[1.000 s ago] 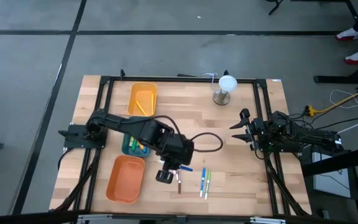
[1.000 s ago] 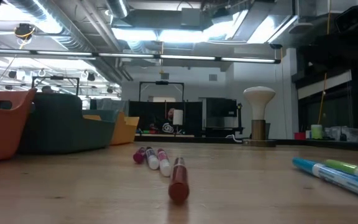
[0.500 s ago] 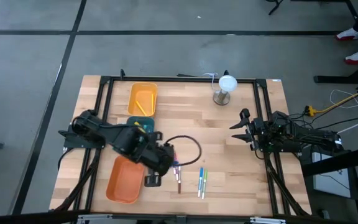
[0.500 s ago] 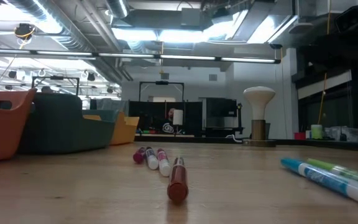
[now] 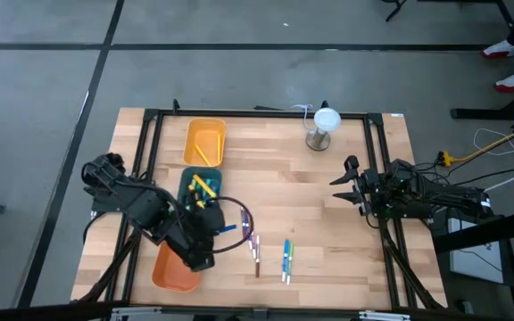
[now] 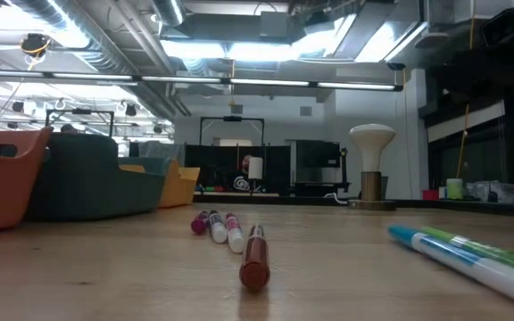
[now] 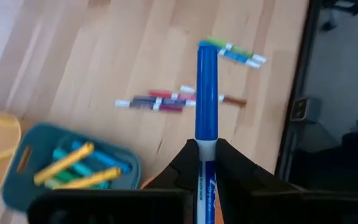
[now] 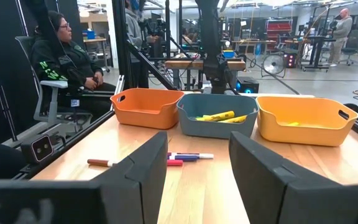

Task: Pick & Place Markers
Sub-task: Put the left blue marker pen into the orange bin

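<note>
While the left claw [image 7: 206, 163] pinches a blue marker [image 7: 206, 93] beside the teal tray [image 5: 199, 198] — already holding several — red, purple, blue and green markers [image 5: 286, 260] lie unsorted on the bench [image 5: 328, 232]; right claw [image 8: 197, 165] waits spread.

Light wooden bench [image 5: 266, 147] inside black metal frame [image 5: 150, 114]. Three rounded plastic trays in line along bench's left part: yellow-orange tray [image 5: 205, 141] farthest back, teal tray [image 5: 191, 184] in middle, orange tray [image 5: 169, 272] nearest front edge. White mushroom-shaped lamp on dark base [image 5: 323, 127] near back edge. Grey floor [image 5: 257, 53] with dark lines around. Seated person in dark hoodie [image 8: 64, 56] beyond bench.
</note>
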You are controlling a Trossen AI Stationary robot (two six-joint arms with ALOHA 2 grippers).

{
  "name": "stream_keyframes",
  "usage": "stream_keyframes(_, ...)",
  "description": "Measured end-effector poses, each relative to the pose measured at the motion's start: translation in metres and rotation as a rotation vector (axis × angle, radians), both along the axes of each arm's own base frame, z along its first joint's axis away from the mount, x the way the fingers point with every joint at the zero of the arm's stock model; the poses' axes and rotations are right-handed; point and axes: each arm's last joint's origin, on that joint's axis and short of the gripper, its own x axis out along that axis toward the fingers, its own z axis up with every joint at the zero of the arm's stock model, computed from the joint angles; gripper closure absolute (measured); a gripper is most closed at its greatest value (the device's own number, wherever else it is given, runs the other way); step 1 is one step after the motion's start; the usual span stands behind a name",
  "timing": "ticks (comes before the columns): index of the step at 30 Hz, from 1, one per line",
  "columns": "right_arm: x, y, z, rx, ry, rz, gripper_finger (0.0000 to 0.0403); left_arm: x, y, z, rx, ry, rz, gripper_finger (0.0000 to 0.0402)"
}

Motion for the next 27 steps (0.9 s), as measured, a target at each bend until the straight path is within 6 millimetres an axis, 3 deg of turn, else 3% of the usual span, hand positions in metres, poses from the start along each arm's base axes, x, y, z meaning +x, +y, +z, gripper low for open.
stream_keyframes(5,0.000,0.000,0.000,0.000,0.000,0.000,0.0233,-0.019,0.010,-0.015,0.006,0.053,0.060,0.0376)
stream_keyframes(13,0.000,0.000,0.000,0.000,0.000,0.000,0.0233,-0.048,0.031,-0.040,-0.126,-0.054,0.174,0.0376)
stream_keyframes(19,0.000,0.000,0.000,0.000,0.000,0.000,0.0233,-0.065,0.033,-0.084,-0.208,0.007,0.221,0.0376)
stream_keyframes(27,0.000,0.000,0.000,0.000,0.000,0.000,0.0233,-0.073,0.015,-0.145,-0.354,0.049,0.241,0.0372)
